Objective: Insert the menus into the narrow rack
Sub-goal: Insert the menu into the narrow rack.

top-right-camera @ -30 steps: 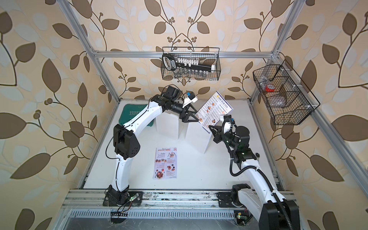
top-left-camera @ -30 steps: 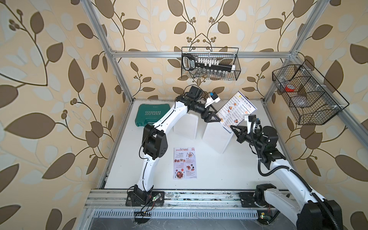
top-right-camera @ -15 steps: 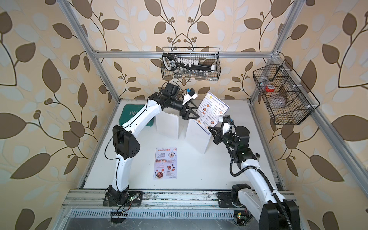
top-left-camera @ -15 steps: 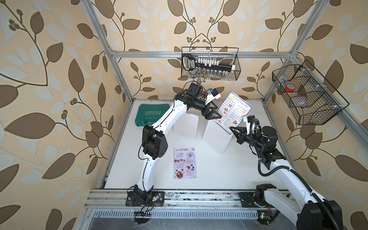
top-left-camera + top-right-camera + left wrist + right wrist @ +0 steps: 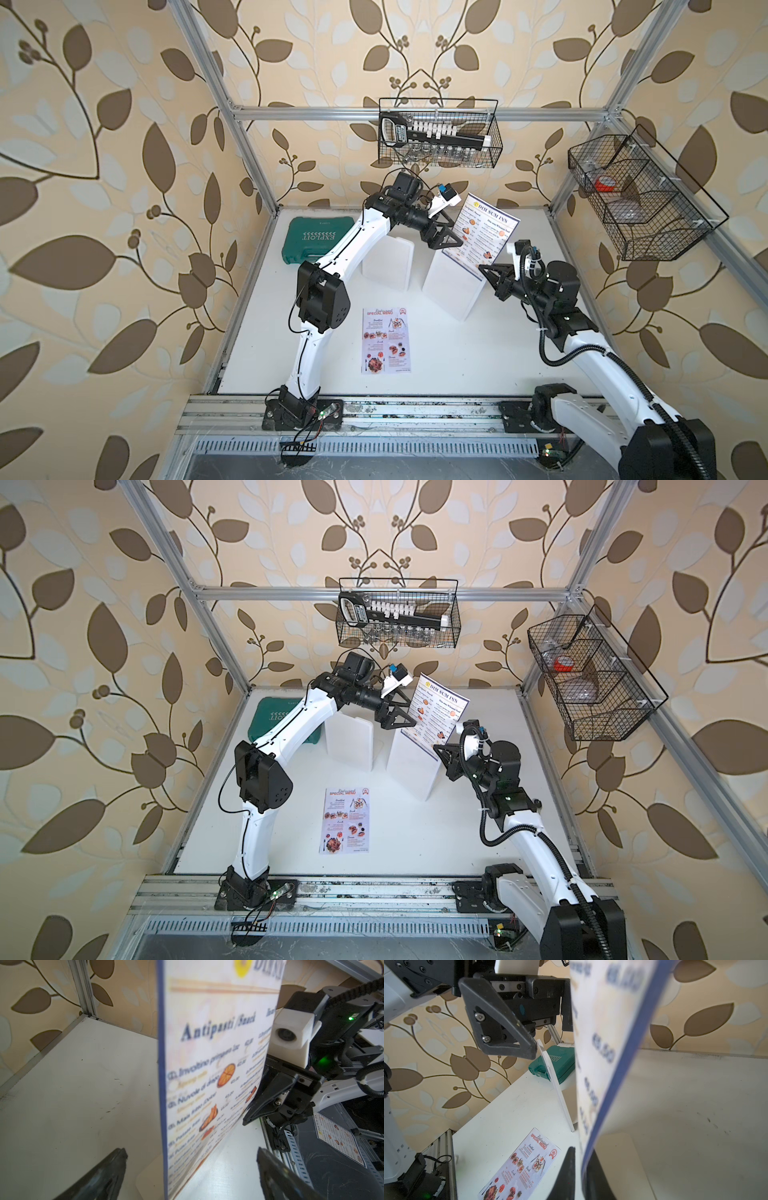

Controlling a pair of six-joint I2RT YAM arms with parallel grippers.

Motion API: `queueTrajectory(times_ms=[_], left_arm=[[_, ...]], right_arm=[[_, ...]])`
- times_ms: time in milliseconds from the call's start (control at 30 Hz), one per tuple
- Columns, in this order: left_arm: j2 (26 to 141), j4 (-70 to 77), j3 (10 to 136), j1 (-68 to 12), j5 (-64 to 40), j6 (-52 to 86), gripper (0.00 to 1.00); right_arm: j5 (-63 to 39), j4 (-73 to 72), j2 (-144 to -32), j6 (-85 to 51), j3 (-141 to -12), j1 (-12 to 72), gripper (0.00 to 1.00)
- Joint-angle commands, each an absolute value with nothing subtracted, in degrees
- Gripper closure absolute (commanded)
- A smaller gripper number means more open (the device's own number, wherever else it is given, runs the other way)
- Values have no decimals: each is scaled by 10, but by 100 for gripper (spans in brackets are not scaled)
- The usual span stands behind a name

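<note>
My right gripper (image 5: 581,1158) pinches the right edge of the navy-bordered "Dim Sum Inn" paper menu (image 5: 485,235), which stands upright above the white panel rack (image 5: 451,289). My left gripper (image 5: 191,1149) gapes wide, its fingers on either side of the menu's other edge and clear of it. The white-pink "Special Menu" sheet (image 5: 384,340) lies flat on the white table (image 5: 478,357), well apart.

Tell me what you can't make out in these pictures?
- Dim Sum Inn menu, small print: left wrist view, blurred.
- Whether its lower edge sits inside the white rack: both top views, too small.
- Whether the right gripper pinches it: right wrist view, blurred sheet covers contact.
</note>
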State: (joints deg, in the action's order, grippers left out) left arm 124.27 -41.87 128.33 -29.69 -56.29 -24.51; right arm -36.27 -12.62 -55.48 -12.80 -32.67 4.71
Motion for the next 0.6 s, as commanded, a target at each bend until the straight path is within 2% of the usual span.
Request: queueTrajectory(times_ms=[0, 67, 133, 200, 300, 567], left_arm=[[1236, -417, 1292, -300, -562, -250, 1], [1235, -414, 1289, -300, -562, -249, 1], [1234, -413, 1288, -301, -562, -249, 1], [1235, -413, 1288, -299, -562, -248, 1], [1234, -412, 1288, -299, -562, -248, 1], [1235, -407, 1288, -299, -569, -248, 1]], right_arm=[[-351, -126, -557, -125, -350, 46, 81], [-347, -123, -560, -124, -358, 46, 77], [-344, -123, -562, -124, -365, 46, 69], [-338, -122, -565, -124, -374, 46, 64], [-328, -116, -570, -121, -387, 46, 64], [-319, -108, -581, -119, -401, 45, 89]])
